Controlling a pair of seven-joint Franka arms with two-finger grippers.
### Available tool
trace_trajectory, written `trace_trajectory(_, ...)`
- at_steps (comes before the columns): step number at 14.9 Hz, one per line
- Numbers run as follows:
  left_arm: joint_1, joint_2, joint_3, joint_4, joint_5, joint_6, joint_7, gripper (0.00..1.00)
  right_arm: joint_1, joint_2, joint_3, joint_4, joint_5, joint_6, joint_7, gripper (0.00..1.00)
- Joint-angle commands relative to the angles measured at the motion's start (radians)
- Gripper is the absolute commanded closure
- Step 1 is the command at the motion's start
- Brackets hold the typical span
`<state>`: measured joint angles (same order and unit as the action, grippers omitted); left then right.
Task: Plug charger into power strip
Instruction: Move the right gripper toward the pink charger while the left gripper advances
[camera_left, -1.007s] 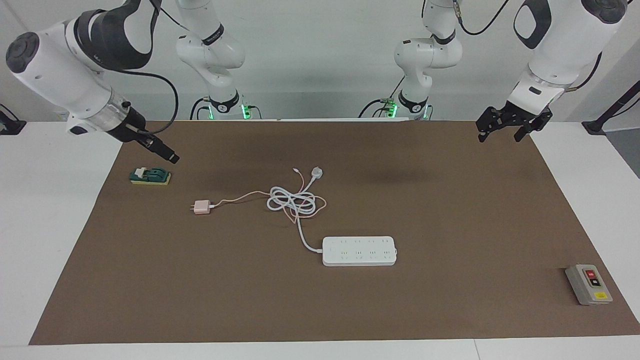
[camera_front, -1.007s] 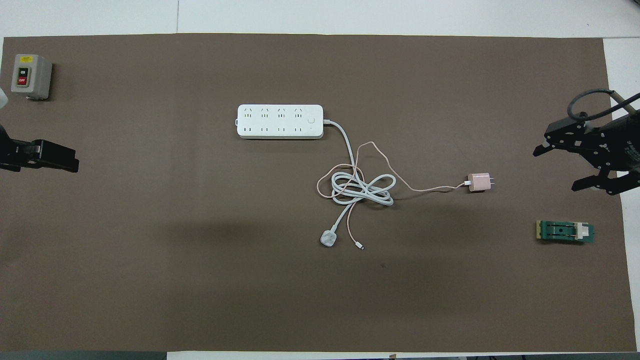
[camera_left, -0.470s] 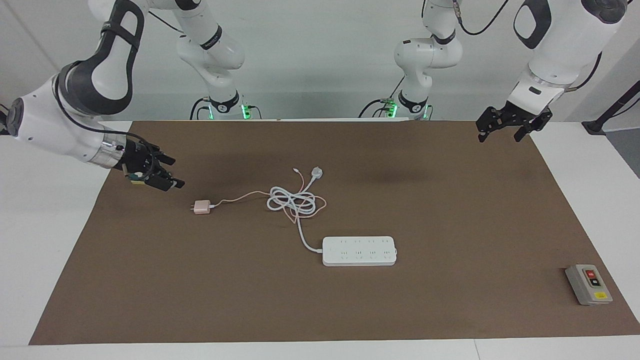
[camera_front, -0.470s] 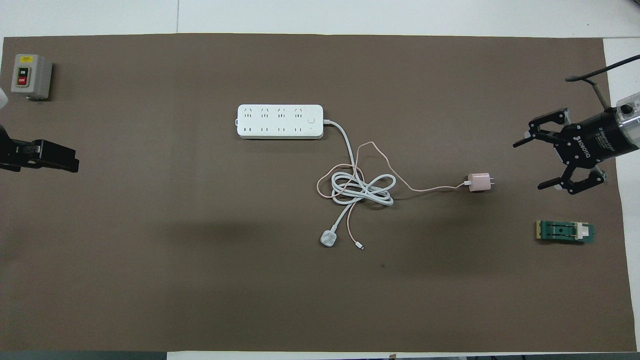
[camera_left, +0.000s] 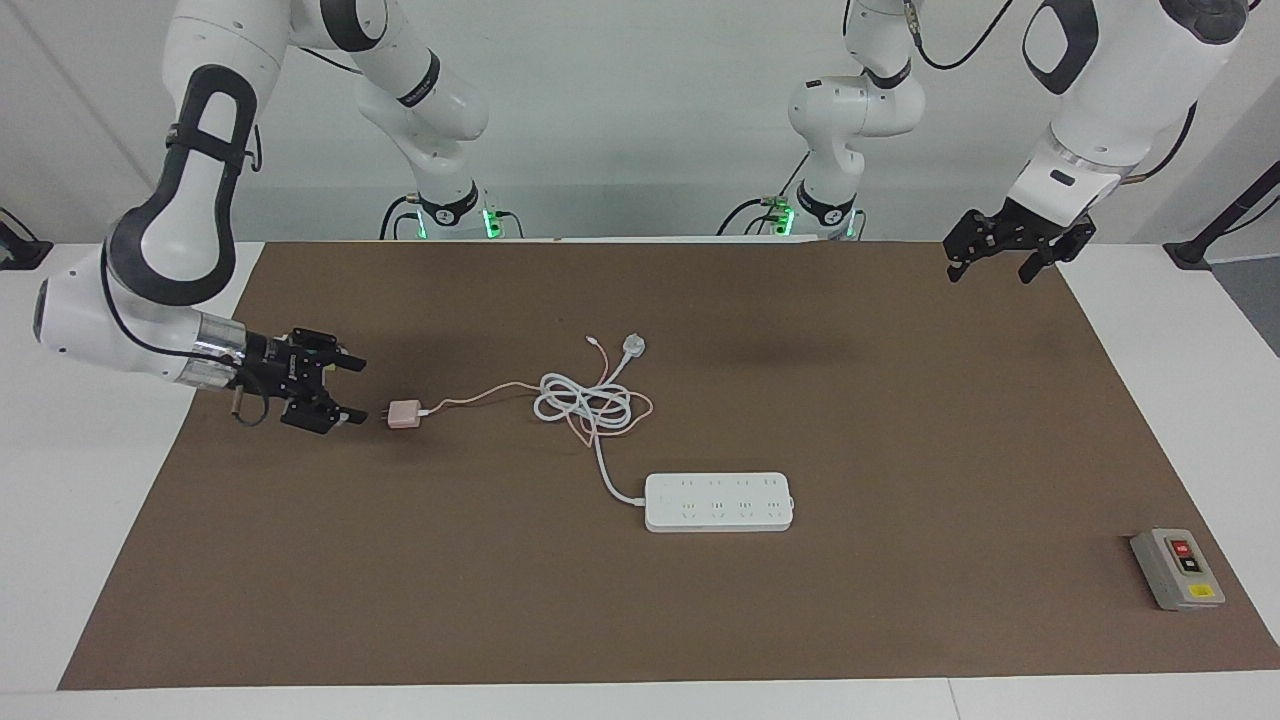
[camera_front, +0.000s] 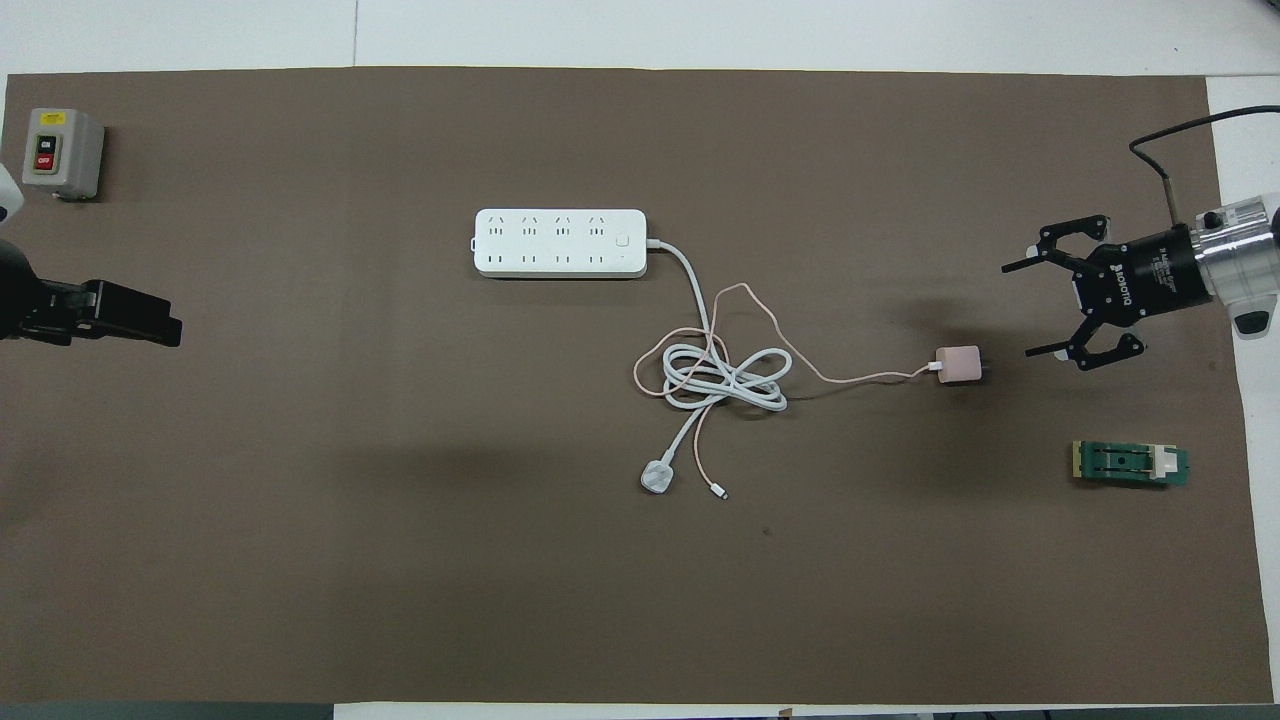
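The pale pink charger (camera_left: 404, 413) (camera_front: 958, 365) lies on the brown mat toward the right arm's end, prongs pointing at my right gripper. Its thin pink cable runs into a tangle of cords (camera_left: 585, 403) (camera_front: 725, 377). The white power strip (camera_left: 718, 501) (camera_front: 560, 243) lies flat, farther from the robots than the charger, sockets up. My right gripper (camera_left: 358, 392) (camera_front: 1018, 310) is low, held at a slant and open, a short gap from the charger's prong side and touching nothing. My left gripper (camera_left: 985, 272) (camera_front: 165, 328) waits open, raised over the mat's edge at the left arm's end.
A white round plug (camera_left: 633, 346) (camera_front: 657, 478) on a thick white cord lies nearer to the robots than the tangle. A green block (camera_front: 1130, 464) sits beside the right gripper. A grey box with red and yellow buttons (camera_left: 1178, 568) (camera_front: 62, 152) stands at the left arm's end.
The right arm has swung down and turned its open gripper to a slant, moving to just beside the charger. The left gripper has shifted slightly.
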<state>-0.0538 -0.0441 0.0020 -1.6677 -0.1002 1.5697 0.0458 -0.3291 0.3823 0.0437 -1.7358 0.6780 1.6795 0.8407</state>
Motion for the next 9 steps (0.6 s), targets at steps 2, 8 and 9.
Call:
trace_trajectory(2, 0.055, -0.072, 0.007, -0.124, -0.229, 0.009, 0.094, 0.0, -0.001, 0.024, 0.013, -0.054, 0.058, 0.051, 0.028, 0.0)
trace_trajectory(8, 0.063, -0.079, 0.007, -0.259, -0.622, 0.032, 0.12, 0.0, 0.024, 0.052, 0.013, -0.111, 0.058, 0.071, -0.026, 0.0)
trace_trajectory(9, 0.063, -0.068, 0.007, -0.274, -0.682, 0.033, 0.134, 0.0, 0.024, 0.052, 0.013, -0.131, 0.06, 0.078, -0.061, 0.0)
